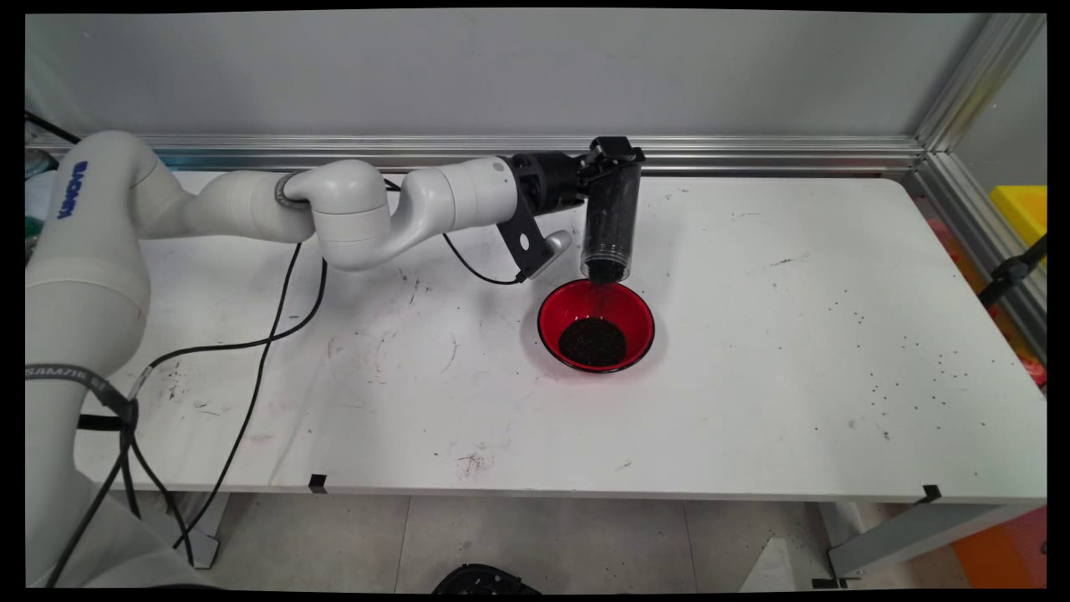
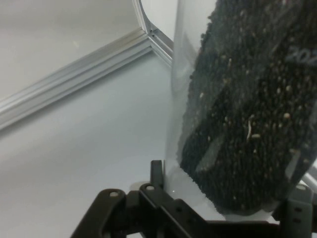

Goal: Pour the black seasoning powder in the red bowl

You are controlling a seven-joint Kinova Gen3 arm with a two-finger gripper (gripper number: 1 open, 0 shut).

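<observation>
My gripper (image 1: pixel 613 159) is shut on a clear plastic cup (image 1: pixel 610 219) full of small black grains, held upside down with its mouth pointing down. Grains trickle from the mouth into a red bowl (image 1: pixel 595 324) right beneath it, where a dark heap (image 1: pixel 592 342) lies on the bowl's bottom. In the hand view the cup (image 2: pixel 237 104) fills the right side, with the black grains pressed against its clear wall and the gripper's linkage (image 2: pixel 163 213) at the bottom edge.
Loose black grains (image 1: pixel 911 368) are scattered over the table's right part. Black cables (image 1: pixel 267 334) hang from the arm across the left of the table. An aluminium rail (image 1: pixel 752 155) runs along the back edge, and a yellow box (image 1: pixel 1024 209) stands off the table at right.
</observation>
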